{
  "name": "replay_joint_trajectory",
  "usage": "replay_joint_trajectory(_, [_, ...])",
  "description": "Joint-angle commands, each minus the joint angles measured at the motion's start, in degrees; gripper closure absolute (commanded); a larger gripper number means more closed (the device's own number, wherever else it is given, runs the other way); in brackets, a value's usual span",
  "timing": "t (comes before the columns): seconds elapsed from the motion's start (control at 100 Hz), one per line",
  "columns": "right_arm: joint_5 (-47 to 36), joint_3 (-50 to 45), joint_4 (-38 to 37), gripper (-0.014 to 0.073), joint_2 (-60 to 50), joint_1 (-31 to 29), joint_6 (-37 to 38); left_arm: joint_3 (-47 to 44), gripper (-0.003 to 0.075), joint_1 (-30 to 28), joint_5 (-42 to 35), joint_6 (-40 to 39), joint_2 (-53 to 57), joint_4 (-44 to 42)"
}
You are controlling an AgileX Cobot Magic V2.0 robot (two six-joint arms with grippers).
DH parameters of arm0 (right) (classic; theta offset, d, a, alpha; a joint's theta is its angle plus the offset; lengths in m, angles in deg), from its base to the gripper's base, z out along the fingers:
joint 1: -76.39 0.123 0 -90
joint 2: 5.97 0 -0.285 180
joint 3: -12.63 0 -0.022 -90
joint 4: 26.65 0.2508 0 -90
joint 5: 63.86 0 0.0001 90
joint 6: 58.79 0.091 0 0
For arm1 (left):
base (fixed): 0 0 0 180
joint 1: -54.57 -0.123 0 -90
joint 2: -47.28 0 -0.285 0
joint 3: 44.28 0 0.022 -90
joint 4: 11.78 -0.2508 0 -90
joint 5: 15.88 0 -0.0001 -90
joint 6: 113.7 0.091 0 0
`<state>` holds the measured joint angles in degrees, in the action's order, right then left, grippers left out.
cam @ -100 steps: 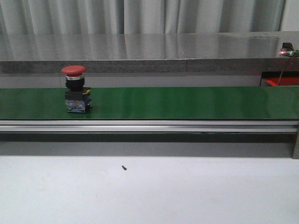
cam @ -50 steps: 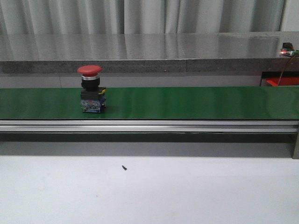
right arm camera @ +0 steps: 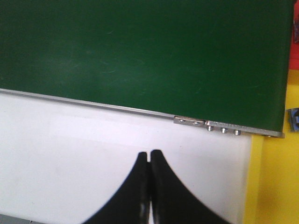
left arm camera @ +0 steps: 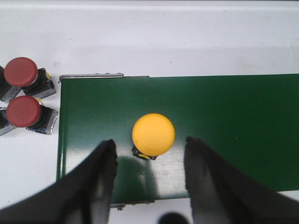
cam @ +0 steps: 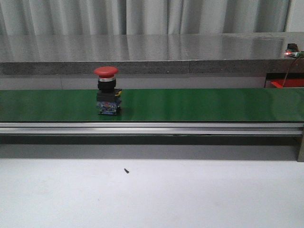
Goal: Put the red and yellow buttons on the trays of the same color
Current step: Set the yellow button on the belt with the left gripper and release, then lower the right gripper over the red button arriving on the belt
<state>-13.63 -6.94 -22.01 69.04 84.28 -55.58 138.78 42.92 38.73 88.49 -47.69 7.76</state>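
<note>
Here the left gripper [left arm camera: 148, 158] hangs with its fingers [left arm camera: 100, 175] spread wide over the green conveyor belt [left arm camera: 224, 121], and a yellow mushroom-head push button [left arm camera: 153, 134] stands on the belt just ahead of the gap between them, touching neither finger. Beyond the belt's end, off to one side of this gripper, two red push buttons [left arm camera: 22, 93] lie close together on the white table [left arm camera: 154, 37]. The right gripper [right arm camera: 149, 161] has its fingertips pressed together over the white surface beside the belt edge, holding nothing; a yellow tray [right arm camera: 275, 186] lies near it. In the front view a red push button [cam: 108, 92] stands upright on the belt.
</note>
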Motion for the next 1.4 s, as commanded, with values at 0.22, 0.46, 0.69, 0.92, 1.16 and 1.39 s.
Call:
replay_joint_trajectory(0.22, [-0.41,1.35,0.15,0.07,-1.59,-0.02,-0.1,-7.97,0.074,1.07,-3.22,-0.06,12.66,3.43])
replay_joint_trajectory(0.46, [-0.36,1.35,0.15,0.07,-1.59,-0.02,-0.1,-16.37,0.074,1.07,-4.11,-0.06,21.6,4.42])
replay_joint_trajectory(0.69, [-0.21,1.71,0.15,0.07,-1.51,-0.02,-0.16,-24.09,0.074,1.07,-6.48,-0.06,31.05,4.42])
replay_joint_trajectory(0.92, [0.42,6.06,0.69,0.0694,-0.32,3.44,-4.0,-26.49,0.074,1.07,-7.78,-0.06,34.88,4.42])
replay_joint_trajectory(1.16, [3.14,13.72,1.48,0.0263,7.08,10.17,-5.29,-26.49,0.074,1.07,-7.78,-0.06,35.25,4.42])
replay_joint_trajectory(1.39, [5.76,23.25,1.48,0.0012,17.02,16.22,-5.36,-26.49,0.074,1.07,-7.78,-0.06,35.25,4.42])
